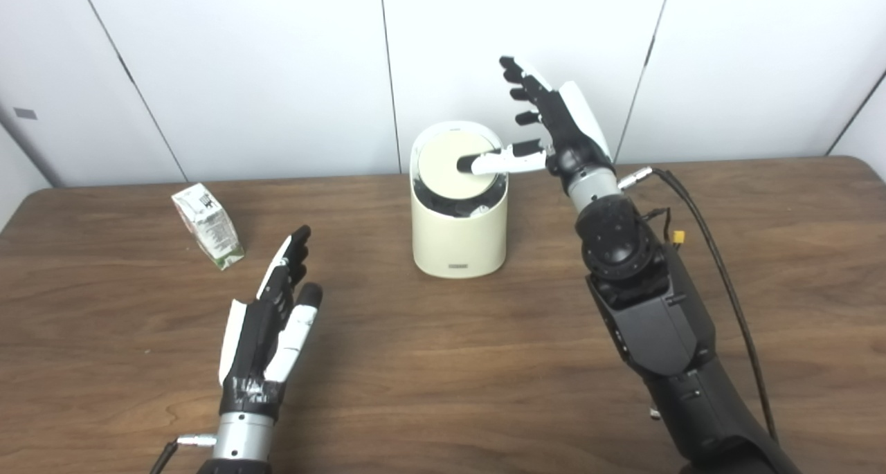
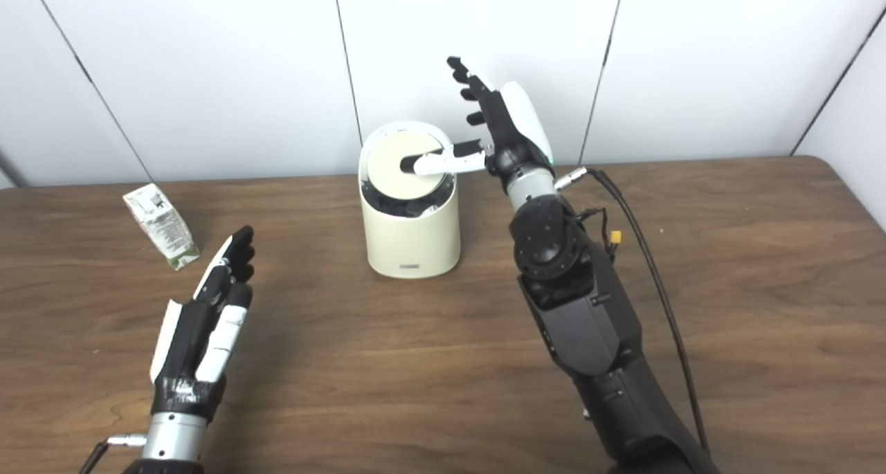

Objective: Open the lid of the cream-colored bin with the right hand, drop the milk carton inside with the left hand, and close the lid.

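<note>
I am pressing the thumb of the right robot hand [image 1: 554, 124] onto the round lid [image 1: 453, 164] of the cream-colored bin [image 1: 458, 235], its fingers [image 1: 518, 79] splayed upward and holding nothing. The lid is tilting back on its pivot, a dark gap showing along its near edge. To do this well, I judge, I should be keeping the thumb pushing down on the far half of the disc so the swing lid tips fully and the opening widens toward the carton's side. The left robot hand [image 1: 270, 322] is hovering open and empty over the wooden tabletop [image 1: 443, 363], fingers pointing forward to the right of the milk carton [image 1: 208, 226], which is lying tilted near the left rear, well apart from the bin and untouched.
</note>
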You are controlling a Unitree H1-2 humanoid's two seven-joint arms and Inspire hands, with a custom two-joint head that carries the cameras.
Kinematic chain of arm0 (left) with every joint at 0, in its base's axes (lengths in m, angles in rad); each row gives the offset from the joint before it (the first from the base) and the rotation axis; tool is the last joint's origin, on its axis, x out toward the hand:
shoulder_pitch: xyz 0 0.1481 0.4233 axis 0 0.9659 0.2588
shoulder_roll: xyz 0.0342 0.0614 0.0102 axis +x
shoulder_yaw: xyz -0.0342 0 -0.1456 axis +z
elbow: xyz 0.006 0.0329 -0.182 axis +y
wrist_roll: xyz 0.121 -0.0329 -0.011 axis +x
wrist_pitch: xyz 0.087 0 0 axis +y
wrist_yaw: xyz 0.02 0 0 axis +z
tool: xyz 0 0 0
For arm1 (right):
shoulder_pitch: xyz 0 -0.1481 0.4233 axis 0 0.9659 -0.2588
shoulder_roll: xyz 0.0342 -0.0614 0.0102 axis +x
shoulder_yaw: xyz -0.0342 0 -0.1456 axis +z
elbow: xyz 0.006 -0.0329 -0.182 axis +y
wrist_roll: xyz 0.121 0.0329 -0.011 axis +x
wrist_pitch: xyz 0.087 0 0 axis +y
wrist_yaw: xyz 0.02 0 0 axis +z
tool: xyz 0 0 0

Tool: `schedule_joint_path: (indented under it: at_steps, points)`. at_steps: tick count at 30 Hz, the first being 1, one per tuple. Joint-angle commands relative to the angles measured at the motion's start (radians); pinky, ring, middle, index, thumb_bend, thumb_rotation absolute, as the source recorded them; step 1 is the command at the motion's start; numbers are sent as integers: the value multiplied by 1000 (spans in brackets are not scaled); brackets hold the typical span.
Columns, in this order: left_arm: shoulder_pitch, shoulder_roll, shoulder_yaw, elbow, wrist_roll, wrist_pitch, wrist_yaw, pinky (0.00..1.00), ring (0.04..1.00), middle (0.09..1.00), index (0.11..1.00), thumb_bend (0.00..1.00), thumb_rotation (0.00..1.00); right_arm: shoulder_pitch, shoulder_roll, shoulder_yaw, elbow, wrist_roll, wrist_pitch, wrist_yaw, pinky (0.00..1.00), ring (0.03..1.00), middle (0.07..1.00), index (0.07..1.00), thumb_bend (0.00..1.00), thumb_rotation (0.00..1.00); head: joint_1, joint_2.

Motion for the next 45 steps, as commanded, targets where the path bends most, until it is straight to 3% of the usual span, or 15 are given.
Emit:
schedule_joint_path:
  at_steps: [1, 5, 11, 17, 29, 35, 38, 45]
  points:
    - [-17, 7, -3, -14, -4, -33, -6, 998, 989, 986, 989, 710, 824, -50, -17, 22, -19, -61, -33, -17, 783, 896, 923, 942, 1000, 251, 0, 0]
    - [-19, 8, -6, -10, -2, -31, -9, 998, 991, 990, 994, 717, 817, -48, -18, 50, 1, -107, -38, -24, 894, 949, 965, 964, 1000, 277, 2, -1]
    - [-18, 13, -13, -6, 8, -37, -11, 991, 997, 995, 991, 723, 832, -43, -9, 58, 48, -149, -107, -88, 984, 978, 986, 958, 999, 290, 2, -4]
    - [-18, 20, -17, -8, 3, -36, -15, 986, 1000, 997, 988, 726, 840, -35, 7, 45, 69, -170, -162, -168, 965, 953, 953, 931, 964, 285, 1, -4]
    - [-9, 20, -24, -10, -6, -43, -33, 992, 1000, 998, 982, 721, 831, -22, 11, 43, 62, -196, -172, -188, 928, 922, 918, 905, 945, 259, -1, 2]
    - [-8, 17, -24, -16, -11, -35, -34, 996, 1000, 1000, 984, 711, 815, -50, -43, 95, 53, -291, -160, -135, 929, 934, 916, 917, 984, 196, 1, 2]
    - [-9, 17, -24, -20, -6, -35, -33, 995, 1000, 1000, 988, 710, 814, -73, -76, 125, 48, -343, -155, -82, 990, 957, 932, 945, 1000, 188, 3, 7]
    - [-5, 6, -19, -42, -23, -20, -30, 998, 1000, 1000, 999, 720, 826, -144, -137, 168, 59, -403, -172, 55, 1000, 973, 944, 981, 1000, 169, 14, 11]
